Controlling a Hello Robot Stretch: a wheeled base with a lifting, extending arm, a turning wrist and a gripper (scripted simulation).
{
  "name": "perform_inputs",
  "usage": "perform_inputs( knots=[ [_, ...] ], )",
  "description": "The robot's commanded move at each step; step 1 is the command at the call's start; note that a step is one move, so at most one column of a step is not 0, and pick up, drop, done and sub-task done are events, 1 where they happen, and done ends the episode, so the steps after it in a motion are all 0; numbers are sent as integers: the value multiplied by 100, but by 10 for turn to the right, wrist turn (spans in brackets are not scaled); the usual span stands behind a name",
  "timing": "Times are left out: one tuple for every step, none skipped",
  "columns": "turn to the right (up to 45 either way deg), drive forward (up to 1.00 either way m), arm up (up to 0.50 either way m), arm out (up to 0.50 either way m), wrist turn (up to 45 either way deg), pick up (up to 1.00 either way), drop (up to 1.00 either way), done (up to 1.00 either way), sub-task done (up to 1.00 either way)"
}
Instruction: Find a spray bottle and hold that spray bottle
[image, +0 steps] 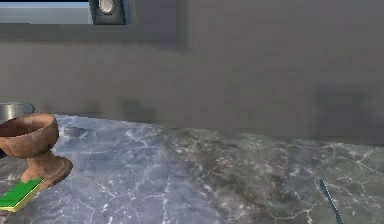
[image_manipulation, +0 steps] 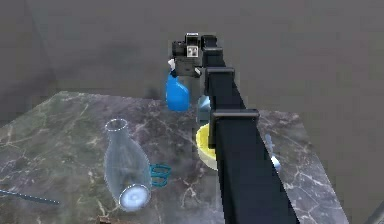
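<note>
Where the dark arm (image_manipulation: 240, 150) ends, one white square (image_manipulation: 192, 46) with black marks sits beside the claw (image_manipulation: 178, 68). One blue spray bottle (image_manipulation: 178, 94) shows right at it, near the far edge of the marble surface (image_manipulation: 60, 130); whether the claw has hold of it cannot be told. Nearby are one clear glass bottle (image_manipulation: 122, 165), a yellow ring (image_manipulation: 205, 145) partly behind the arm, and a small teal object (image_manipulation: 158, 173). One brown wooden goblet (image: 32, 140) stands beside what may be a green sponge (image: 22, 193).
</note>
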Motion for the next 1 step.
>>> perform_inputs(
  knots=[
    [0, 0, 0, 0, 0, 0, 0, 100, 0]
  ],
)
